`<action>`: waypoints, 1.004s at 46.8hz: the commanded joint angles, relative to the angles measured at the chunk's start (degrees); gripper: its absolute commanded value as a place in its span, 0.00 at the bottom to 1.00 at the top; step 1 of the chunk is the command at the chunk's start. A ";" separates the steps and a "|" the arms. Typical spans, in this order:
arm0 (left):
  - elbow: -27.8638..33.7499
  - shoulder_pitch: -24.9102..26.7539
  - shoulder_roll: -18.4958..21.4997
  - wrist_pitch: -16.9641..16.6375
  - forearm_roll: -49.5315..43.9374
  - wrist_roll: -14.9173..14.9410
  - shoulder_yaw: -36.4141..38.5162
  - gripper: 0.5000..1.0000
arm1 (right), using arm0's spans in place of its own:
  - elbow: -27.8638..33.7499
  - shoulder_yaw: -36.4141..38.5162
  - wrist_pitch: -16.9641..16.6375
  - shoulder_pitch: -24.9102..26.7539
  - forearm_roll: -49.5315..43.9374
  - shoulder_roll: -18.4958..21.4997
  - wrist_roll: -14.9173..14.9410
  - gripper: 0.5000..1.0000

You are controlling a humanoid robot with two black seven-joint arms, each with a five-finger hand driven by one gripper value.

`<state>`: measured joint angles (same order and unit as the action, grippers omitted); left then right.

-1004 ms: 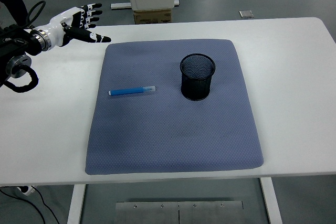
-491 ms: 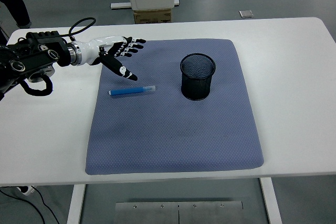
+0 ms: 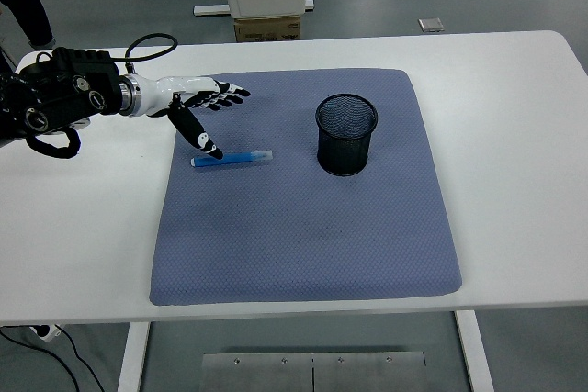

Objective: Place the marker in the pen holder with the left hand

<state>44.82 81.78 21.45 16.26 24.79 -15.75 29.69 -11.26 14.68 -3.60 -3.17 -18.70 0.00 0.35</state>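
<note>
Your left hand (image 3: 197,107) is spread wide and grips nothing. Its fingers (image 3: 230,95) fan out toward the right over the far left part of the mat (image 3: 303,227), and the thumb (image 3: 197,132) reaches down toward you, its white-tipped end at the left end of the marker (image 3: 231,159). You cannot tell from this view whether the thumb tip touches the marker or hangs just above it. The black arm (image 3: 64,103) comes in from the left edge, over the bare counter (image 3: 83,227).

The marker lies flat on the mat, left of centre, running nearly left to right with its right end slightly farther from you. Its body is blue and the right end looks pale or clear.

The holder (image 3: 346,134) stands upright on the mat to the right of the marker, apart from it. It is a round cup of black mesh, open at the top, and nothing shows inside it.

The mat is grey-blue and covers the middle of the white counter.
</note>
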 commanded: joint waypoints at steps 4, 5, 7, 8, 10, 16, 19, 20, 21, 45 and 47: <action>0.09 -0.13 -0.09 0.18 0.17 -0.86 0.11 1.00 | 0.01 0.00 0.00 0.00 0.07 0.00 0.00 1.00; 0.18 -0.22 -0.18 0.18 0.26 -0.77 0.11 1.00 | 0.01 0.00 0.00 0.00 0.07 0.00 0.00 1.00; 0.35 -0.13 -0.27 0.18 0.78 -0.68 0.20 1.00 | 0.01 0.00 0.00 0.00 0.07 0.00 0.00 1.00; 0.44 -0.13 -0.35 0.18 1.05 -0.51 0.20 1.00 | 0.09 0.00 0.00 0.00 -0.02 0.00 0.00 1.00; 0.44 -0.22 -0.71 0.18 1.49 -0.25 0.20 1.00 | 0.01 0.00 0.00 0.00 0.07 0.00 0.00 1.00; 0.44 0.04 -1.06 0.18 2.63 -0.07 0.72 1.00 | 0.01 0.00 0.00 0.00 -0.02 0.00 0.00 1.00; 0.44 0.13 -1.06 0.18 4.12 -0.07 1.07 1.00 | 0.01 0.00 0.00 0.00 -0.02 0.00 0.00 1.00; 0.44 0.13 -1.15 0.18 4.65 -0.07 1.07 1.00 | 0.01 0.00 0.00 0.00 0.07 0.00 0.00 1.00; 0.44 0.13 -1.23 0.18 5.26 0.02 1.16 1.00 | 0.01 0.00 0.00 0.00 -0.02 0.00 0.00 1.00; 0.44 2.07 -1.67 5.37 17.13 0.11 1.16 1.00 | 0.01 0.00 0.00 0.00 -0.02 0.00 0.00 1.00; 0.35 2.59 -2.20 5.80 18.45 0.11 1.16 1.00 | 0.01 0.00 0.00 0.00 -0.02 0.00 0.00 1.00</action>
<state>45.25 83.90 19.73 21.63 41.79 -15.64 30.86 -11.24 14.68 -3.60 -3.16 -18.71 0.00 0.35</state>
